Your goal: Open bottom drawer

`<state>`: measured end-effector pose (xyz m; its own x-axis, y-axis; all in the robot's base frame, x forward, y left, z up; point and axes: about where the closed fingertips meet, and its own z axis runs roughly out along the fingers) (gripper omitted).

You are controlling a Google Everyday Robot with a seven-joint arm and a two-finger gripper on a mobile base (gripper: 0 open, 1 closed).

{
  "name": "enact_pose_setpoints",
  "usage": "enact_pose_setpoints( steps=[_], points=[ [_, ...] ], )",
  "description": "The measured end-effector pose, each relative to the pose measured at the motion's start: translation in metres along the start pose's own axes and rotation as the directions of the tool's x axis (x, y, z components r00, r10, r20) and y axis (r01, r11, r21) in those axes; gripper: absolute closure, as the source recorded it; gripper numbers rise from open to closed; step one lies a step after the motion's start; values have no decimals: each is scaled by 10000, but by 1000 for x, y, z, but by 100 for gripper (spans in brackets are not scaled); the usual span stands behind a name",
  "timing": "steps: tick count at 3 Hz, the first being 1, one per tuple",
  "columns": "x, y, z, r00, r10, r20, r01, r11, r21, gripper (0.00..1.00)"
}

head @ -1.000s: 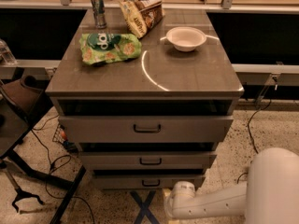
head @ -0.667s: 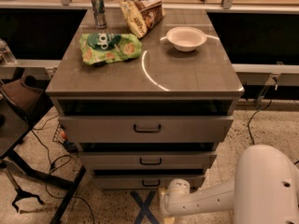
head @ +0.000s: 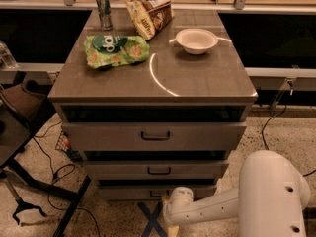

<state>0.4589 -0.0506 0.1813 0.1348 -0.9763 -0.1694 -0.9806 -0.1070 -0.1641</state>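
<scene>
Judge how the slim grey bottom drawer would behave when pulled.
The slim grey metal bottom drawer looks rigid, so probably slides without flexing. Its small dark bar handle may slip from the tool, low at its front.

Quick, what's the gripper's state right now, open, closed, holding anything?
Gripper: down low at the front of the bottom drawer, near its handle; it is open, holding nothing.

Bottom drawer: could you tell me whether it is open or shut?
Shut, apparently: bottom drawer shows no tray behind its front; the claw is just before it.
</scene>
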Motion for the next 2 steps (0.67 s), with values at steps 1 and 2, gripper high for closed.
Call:
enact_pose_setpoints(
  steps=[1, 2],
  points=[
    [-14, -5, 3, 9989, -429, -171, 432, 9990, 127, 0],
    [-28, -10, 6, 9951, -862, -477, 873, 9959, 221, 0]
  ],
)
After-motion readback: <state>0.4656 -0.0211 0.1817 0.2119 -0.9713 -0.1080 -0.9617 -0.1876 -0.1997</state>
